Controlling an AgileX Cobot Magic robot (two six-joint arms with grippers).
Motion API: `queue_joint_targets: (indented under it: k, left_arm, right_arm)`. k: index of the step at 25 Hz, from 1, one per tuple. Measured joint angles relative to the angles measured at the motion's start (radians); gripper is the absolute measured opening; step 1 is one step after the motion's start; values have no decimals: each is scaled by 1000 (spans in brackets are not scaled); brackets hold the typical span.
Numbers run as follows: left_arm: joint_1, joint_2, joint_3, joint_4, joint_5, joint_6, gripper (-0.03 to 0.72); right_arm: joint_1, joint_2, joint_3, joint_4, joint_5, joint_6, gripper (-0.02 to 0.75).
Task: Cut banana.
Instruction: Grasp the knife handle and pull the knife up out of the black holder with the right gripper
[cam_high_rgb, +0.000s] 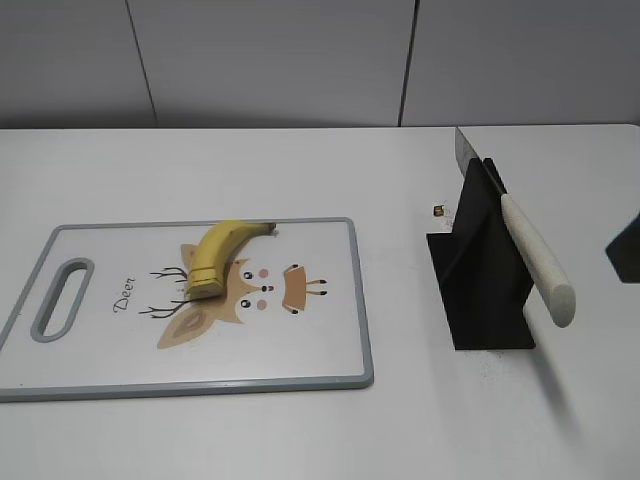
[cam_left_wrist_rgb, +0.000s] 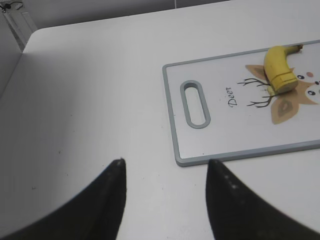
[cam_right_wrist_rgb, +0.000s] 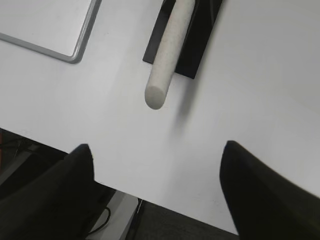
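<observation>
Left tool (cam_left_wrist_rgb: 165, 165): fingers spread wide, holding nothing, above bare table (cam_left_wrist_rgb: 90, 90) just off the handle end of the cutting board (cam_left_wrist_rgb: 172, 115). Banana (cam_high_rgb: 215, 258): lying on the board across the printed deer (cam_high_rgb: 250, 295), blunt cut end toward the camera, stem tip pointing to the far right. Knife (cam_high_rgb: 535, 260): propped in a black stand (cam_high_rgb: 480, 290) well to the right of the board, blade end up and away, pale handle (cam_right_wrist_rgb: 165, 60) slanting down toward the near edge. Right tool (cam_right_wrist_rgb: 157, 155): fingers wide apart, empty, short of the handle's free end. The step in hand is judged to be taking the knife; it goes best if the right tool closes across the handle partway up, not at its tip, so the blade stays controlled. The banana lies near the left tool and well apart from the right one, the stand between them.
</observation>
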Motion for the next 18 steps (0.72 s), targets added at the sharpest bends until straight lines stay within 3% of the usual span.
queue_joint_targets:
  k: [18]
  left_arm:
    - [0, 0, 0, 0, 0, 0, 500]
  right_arm:
    - [0, 401, -84, -46, -15, 85, 592]
